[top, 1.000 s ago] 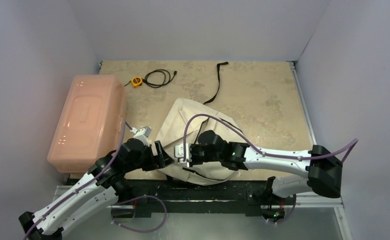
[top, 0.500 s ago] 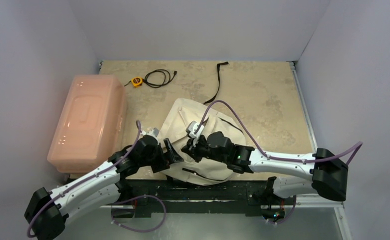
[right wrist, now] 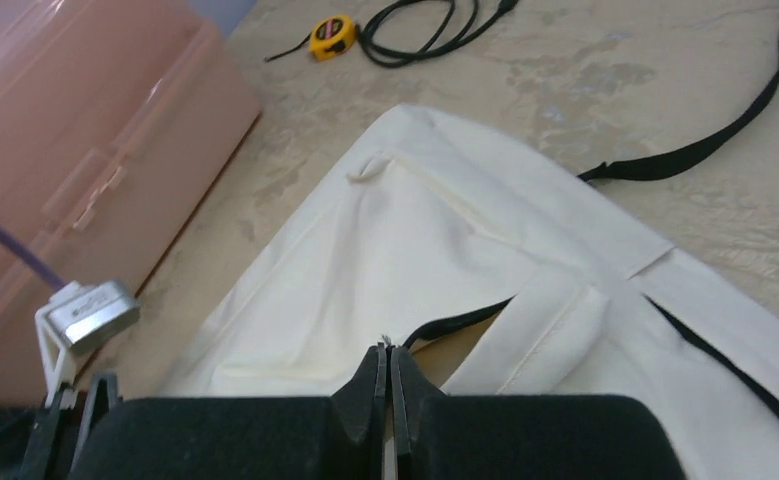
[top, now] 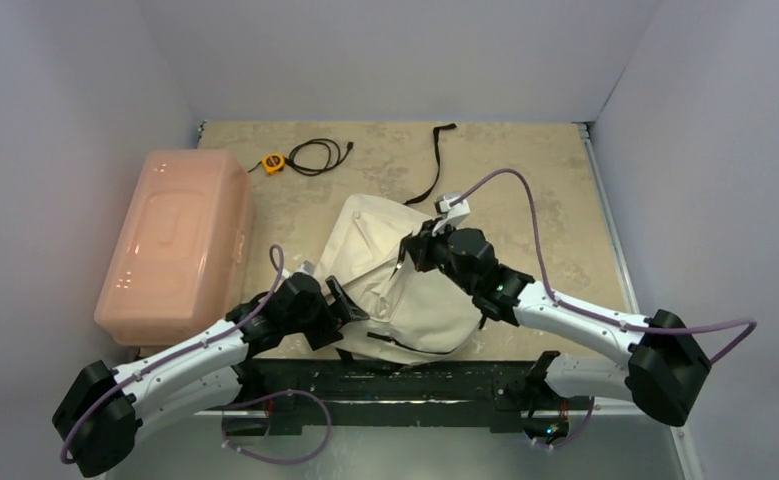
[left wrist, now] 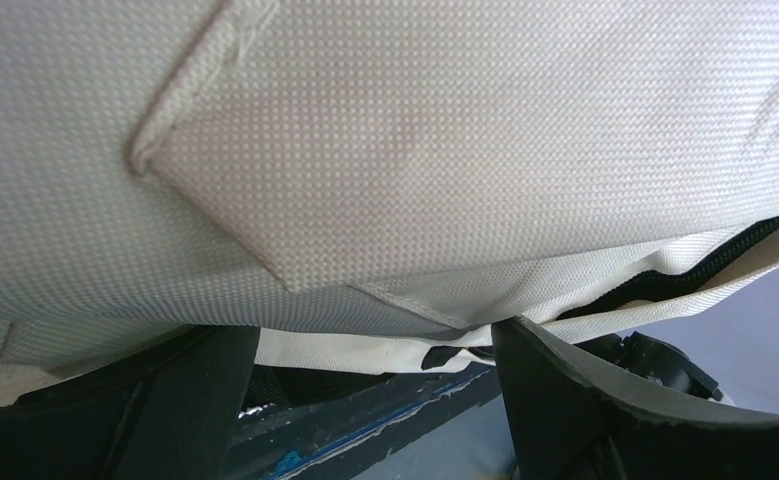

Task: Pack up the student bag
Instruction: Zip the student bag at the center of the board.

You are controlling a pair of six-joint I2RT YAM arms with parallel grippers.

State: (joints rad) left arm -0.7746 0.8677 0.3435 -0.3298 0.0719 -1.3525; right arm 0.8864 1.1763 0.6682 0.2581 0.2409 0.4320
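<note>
Marbled bench: your right pincer pinches the student bag open by its zipper edge; left pincer, spread, likely braces it.

The bag lies on the table, spreading ahead of the right gripper, whose jaws meet at the near end of the bag's zip slit. Left of those jaws sits the bin. Far ahead to their left lie the tape measure and, just beside it, the cable. The strap runs ahead to their right. The bag's cloth lies straight ahead of the left gripper, its hem dipping between the spread jaws.
</note>
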